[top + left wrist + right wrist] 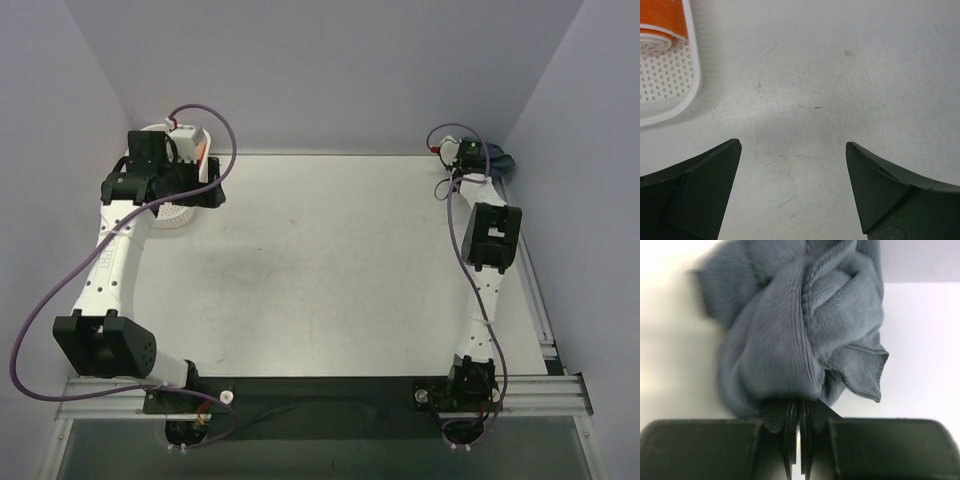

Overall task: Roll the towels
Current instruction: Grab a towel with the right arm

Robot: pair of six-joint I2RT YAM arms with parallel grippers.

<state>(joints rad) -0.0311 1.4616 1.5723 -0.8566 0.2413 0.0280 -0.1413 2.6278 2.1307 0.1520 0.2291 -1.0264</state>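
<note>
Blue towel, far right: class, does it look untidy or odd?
Yes. The blue towel is a crumpled heap on the table, far right corner, neither flat nor rolled; the right gripper is shut on it.

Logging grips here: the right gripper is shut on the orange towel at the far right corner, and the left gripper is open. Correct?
Not quite: the right gripper is shut on the navy-blue towel, not an orange one; the right wrist view shows it. The far right corner and the open left gripper stand.
</note>
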